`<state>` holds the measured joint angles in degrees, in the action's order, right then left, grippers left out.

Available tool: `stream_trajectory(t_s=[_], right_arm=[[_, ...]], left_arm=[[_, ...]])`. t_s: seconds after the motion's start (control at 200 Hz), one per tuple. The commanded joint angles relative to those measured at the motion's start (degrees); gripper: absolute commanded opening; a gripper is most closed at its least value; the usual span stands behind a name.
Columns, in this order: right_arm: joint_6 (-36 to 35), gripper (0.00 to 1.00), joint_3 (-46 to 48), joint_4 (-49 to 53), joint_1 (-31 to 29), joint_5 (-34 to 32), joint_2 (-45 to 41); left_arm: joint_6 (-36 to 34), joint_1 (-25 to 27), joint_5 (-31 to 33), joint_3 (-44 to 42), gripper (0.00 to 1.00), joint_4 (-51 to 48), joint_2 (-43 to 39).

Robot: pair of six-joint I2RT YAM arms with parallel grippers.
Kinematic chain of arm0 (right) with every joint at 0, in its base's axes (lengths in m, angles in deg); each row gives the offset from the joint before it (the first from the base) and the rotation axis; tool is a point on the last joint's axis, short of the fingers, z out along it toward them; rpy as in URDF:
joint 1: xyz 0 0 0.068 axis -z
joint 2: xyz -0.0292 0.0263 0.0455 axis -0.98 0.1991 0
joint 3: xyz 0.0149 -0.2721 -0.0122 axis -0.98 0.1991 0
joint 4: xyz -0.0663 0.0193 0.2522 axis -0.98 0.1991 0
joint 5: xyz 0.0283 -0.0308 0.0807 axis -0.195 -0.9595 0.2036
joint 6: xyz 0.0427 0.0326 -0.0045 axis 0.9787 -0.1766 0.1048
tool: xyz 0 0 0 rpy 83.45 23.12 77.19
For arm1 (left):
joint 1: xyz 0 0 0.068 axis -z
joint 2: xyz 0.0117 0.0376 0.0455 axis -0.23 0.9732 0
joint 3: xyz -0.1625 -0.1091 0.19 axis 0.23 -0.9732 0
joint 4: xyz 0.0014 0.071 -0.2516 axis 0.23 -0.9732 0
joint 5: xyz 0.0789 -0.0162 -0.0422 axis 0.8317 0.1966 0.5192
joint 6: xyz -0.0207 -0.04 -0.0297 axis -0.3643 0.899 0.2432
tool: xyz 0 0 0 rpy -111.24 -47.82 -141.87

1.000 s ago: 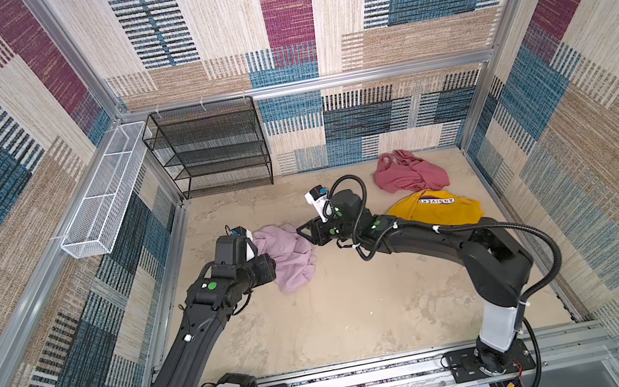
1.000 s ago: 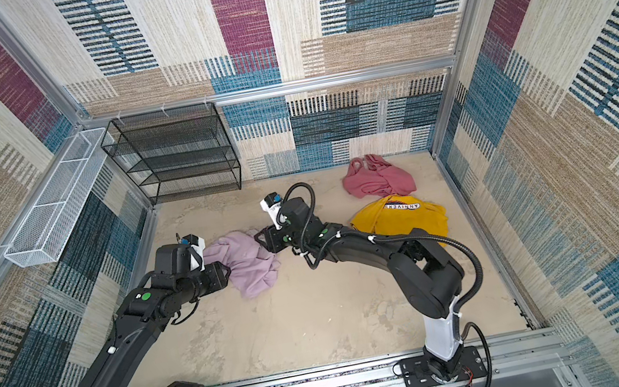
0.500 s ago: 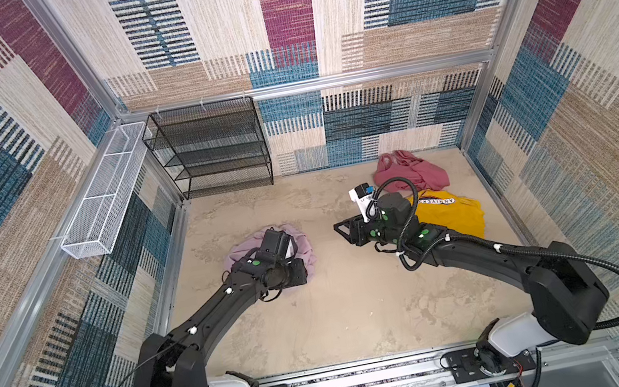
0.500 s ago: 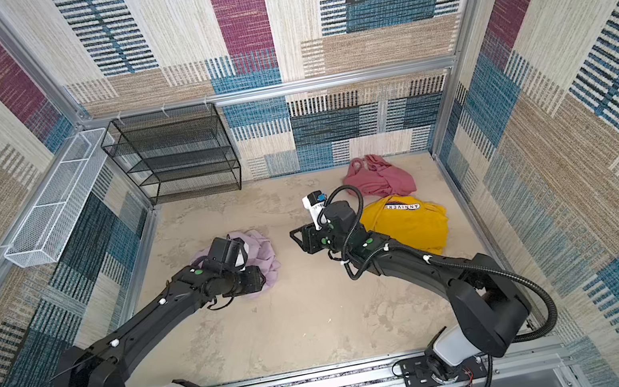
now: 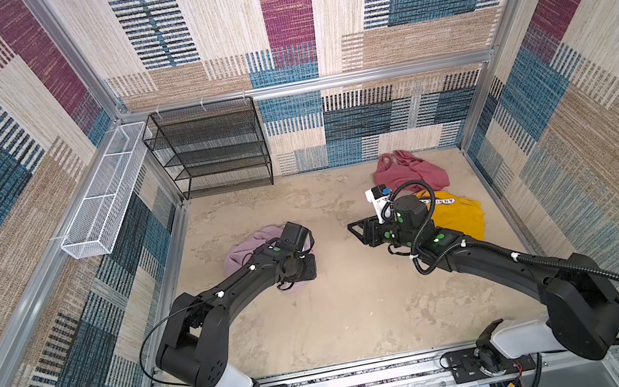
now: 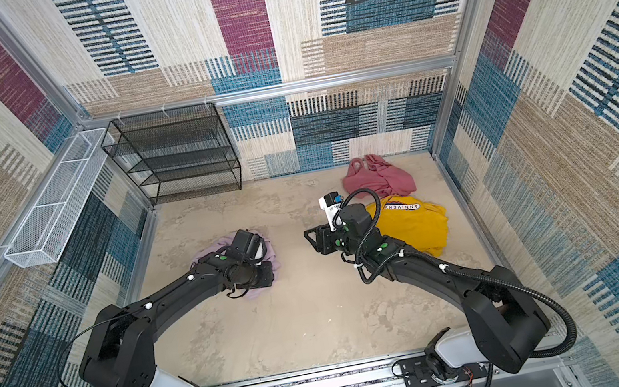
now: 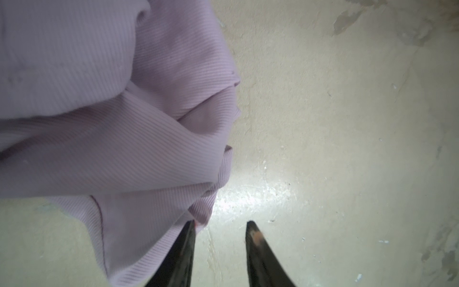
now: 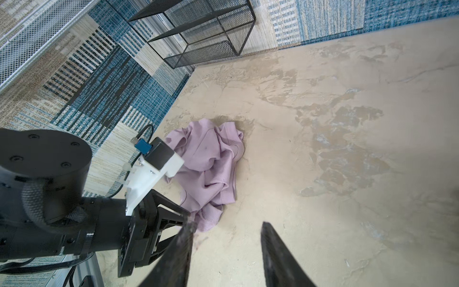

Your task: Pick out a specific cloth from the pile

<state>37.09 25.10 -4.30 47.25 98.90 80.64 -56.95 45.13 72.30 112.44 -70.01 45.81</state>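
The cloth (image 5: 243,251) lies crumpled on the tabletop (image 5: 340,316), over on the left side and well apart from the rest of the pile. The dusty-rose garment (image 5: 410,174) and the mustard shirt (image 5: 459,217) sit together by the far right corner. That gap looks to me like the point of it all: the lilac piece is set on its own ground.

The left fingers (image 7: 183,253) hang low at the cloth's near edge. They are spread, with only bare tabletop between them, and one tip just brushes a fold. Nothing is pinched. I read that as the arm letting go, or lining up on the hem; I can't say which.

The right fingers (image 8: 178,253) are spread too and hold nothing. They point across open tabletop toward the cloth from beside the mustard shirt.

Compared with a second ago, the right arm has pulled back from the cloth's right edge to the mustard shirt. The left arm has swung from the cloth's left side to stretch right over it. The cloth itself lies about where it was.
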Motion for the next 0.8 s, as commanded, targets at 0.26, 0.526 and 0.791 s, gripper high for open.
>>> stream_trajectory(t_s=[0.26,0.526,0.791], right_arm=[[1.02,0.47,-0.81,-1.11,0.5,1.15,1.38],[1.29,0.47,-2.67,-1.6,0.54,1.71,3.78],[0.95,0.47,-4.39,-0.98,0.58,1.96,5.22]], left_arm=[[-1.42,0.38,2.54,0.39,0.42,-0.61,1.42],[-1.59,0.48,5.88,-0.04,0.44,-1.98,2.62],[-2.12,0.49,7.71,1.7,0.44,-1.81,6.19]])
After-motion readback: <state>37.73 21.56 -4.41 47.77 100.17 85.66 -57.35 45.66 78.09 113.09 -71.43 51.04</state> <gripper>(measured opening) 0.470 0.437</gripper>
